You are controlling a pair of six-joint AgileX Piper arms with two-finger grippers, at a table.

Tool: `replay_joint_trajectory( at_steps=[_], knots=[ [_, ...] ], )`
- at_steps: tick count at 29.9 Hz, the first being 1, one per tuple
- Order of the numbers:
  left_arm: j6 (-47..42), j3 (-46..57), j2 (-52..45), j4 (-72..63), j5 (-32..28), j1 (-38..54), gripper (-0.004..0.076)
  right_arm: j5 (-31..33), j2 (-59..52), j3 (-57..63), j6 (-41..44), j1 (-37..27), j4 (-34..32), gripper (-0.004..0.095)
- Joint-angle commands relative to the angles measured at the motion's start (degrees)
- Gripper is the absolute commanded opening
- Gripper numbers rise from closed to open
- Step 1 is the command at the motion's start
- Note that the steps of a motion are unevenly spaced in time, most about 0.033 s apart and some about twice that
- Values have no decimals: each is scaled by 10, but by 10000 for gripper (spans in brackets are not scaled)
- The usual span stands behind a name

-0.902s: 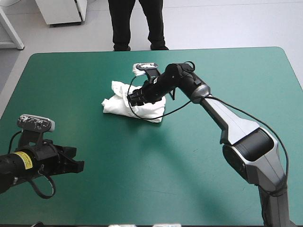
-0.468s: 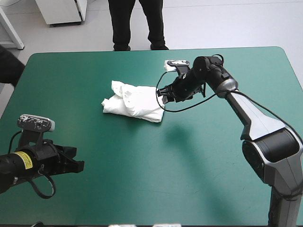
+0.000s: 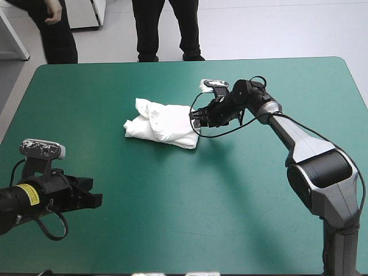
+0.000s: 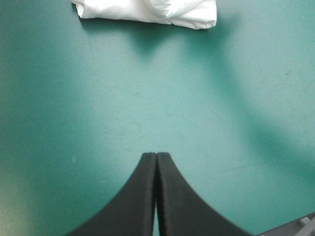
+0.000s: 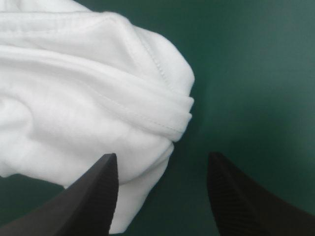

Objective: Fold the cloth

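The white T-shirt (image 3: 163,123) lies as a folded bundle on the teal-green table, a little left of centre toward the far edge. My right gripper (image 3: 196,119) is low at the bundle's right end, open. In the right wrist view its fingers stand apart with the T-shirt (image 5: 83,98) just ahead and partly before one finger; nothing is between them. My left gripper (image 3: 96,199) rests near the front left of the table, shut and empty. Its joined fingers (image 4: 147,196) point across bare cover at the T-shirt (image 4: 147,11) far ahead.
A person stands at the far left corner of the table (image 3: 49,34), not over it. Bare teal-green cover (image 3: 190,201) spreads over the front and the right half.
My right gripper left the top of the bundle, moved out to its right with its fingers open, then came back slightly toward the bundle's right end. The left arm is still.
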Motion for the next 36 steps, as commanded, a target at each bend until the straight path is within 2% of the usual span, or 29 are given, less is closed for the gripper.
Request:
replay_joint_trajectory(
  at_steps=[1,8,11,14,17,18,21,26,30,36],
  knots=[
    [-5,-12,0,-4,-32,-2,-10,-22,-20,-13,-21,4,39,518],
    [-5,-12,0,-4,-32,-2,-10,-35,11,-13,-29,25,61,513],
    [-5,-12,0,-3,-32,-2,-10,-35,25,-13,-24,34,64,475],
    [-5,-12,0,-3,-31,-2,-10,-30,33,-13,-16,37,60,325],
    [-5,-12,0,-3,-27,-2,-10,-27,31,-13,-10,37,35,44],
    [-5,-12,0,-3,-27,-2,-10,-24,30,-13,-8,36,27,-14],
    [-5,-12,0,-3,-27,-2,-10,-6,21,-13,4,35,-5,-17],
    [-5,-12,0,-3,-27,-2,-10,13,-2,-8,59,25,-95,-17],
    [-5,-12,0,-8,-27,-2,-10,-11,-51,41,81,6,-163,-17],
    [-5,-12,0,-8,-27,-2,-10,-76,-160,210,84,-70,-169,-17]
  ],
)
